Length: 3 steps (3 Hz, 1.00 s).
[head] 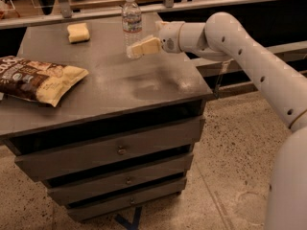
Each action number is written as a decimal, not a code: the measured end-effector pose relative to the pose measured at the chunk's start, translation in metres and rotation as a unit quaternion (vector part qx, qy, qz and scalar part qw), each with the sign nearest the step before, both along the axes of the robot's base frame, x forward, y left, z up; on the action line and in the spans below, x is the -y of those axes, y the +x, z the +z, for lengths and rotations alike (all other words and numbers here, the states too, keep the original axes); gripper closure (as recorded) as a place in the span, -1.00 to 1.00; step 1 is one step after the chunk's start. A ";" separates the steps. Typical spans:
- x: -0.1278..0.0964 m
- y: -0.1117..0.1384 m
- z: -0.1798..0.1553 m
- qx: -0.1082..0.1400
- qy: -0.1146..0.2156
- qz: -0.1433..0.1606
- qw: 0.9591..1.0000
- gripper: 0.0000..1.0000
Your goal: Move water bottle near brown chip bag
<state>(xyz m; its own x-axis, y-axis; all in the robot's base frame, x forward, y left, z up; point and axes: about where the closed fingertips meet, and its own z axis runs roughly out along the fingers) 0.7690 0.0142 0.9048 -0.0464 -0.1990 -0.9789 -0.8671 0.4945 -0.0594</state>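
The water bottle (131, 18) stands upright at the back of the grey table top (144, 87), clear with a white cap and a pale label band. My gripper (140, 47) reaches in from the right on the white arm (230, 37) and sits at the bottle's lower part, in front of it and hiding its base. I cannot tell whether it touches the bottle. The brown chip bag (38, 79) lies flat at the table's left edge, cream-yellow end pointing right, well apart from the bottle.
A small yellow sponge-like block (78, 32) lies at the back left of the table. The table is a cabinet with three drawers (120, 150) below. A rail and shelf run behind it. Speckled floor lies to the right.
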 end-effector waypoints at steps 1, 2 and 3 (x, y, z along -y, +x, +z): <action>-0.010 0.019 -0.003 -0.006 0.014 -0.012 1.000 -1.00; -0.024 0.033 0.002 -0.004 0.032 -0.021 0.999 -1.00; -0.037 0.041 0.005 0.001 0.038 -0.026 0.999 -1.00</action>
